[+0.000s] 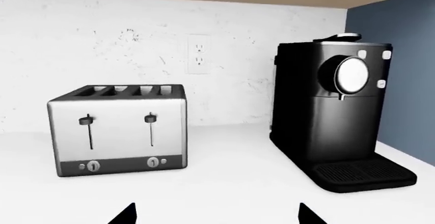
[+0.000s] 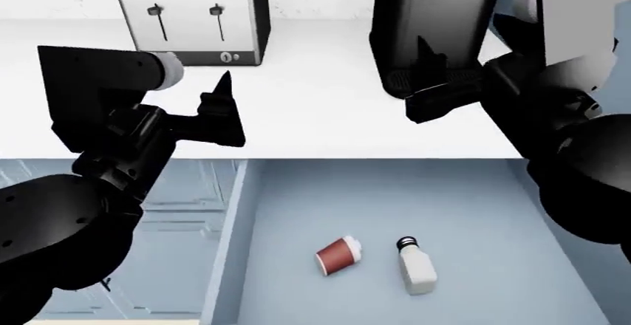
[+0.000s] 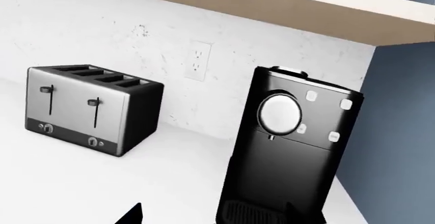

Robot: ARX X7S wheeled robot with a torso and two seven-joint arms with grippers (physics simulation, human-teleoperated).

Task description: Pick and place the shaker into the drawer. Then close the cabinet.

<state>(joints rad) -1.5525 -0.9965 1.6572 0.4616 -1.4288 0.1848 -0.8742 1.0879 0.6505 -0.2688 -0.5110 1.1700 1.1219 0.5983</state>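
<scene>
Two things lay on the light blue floor of the open blue-grey drawer (image 2: 473,192): the small white shaker with a black cap (image 2: 415,265) on its side, long axis running near to far, cap pointing far and slightly left, and just to its left a tipped red paper cup (image 2: 338,255). Above, both black grippers hung over the white counter (image 2: 315,118), the left gripper (image 2: 219,107) and right gripper (image 2: 434,81) each spread wide and holding nothing. Farther back stood a silver four-slot toaster (image 2: 193,15) and a black coffee machine (image 2: 429,22).

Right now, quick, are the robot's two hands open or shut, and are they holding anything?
Left gripper: open, holding nothing.
Right gripper: open, holding nothing.
</scene>
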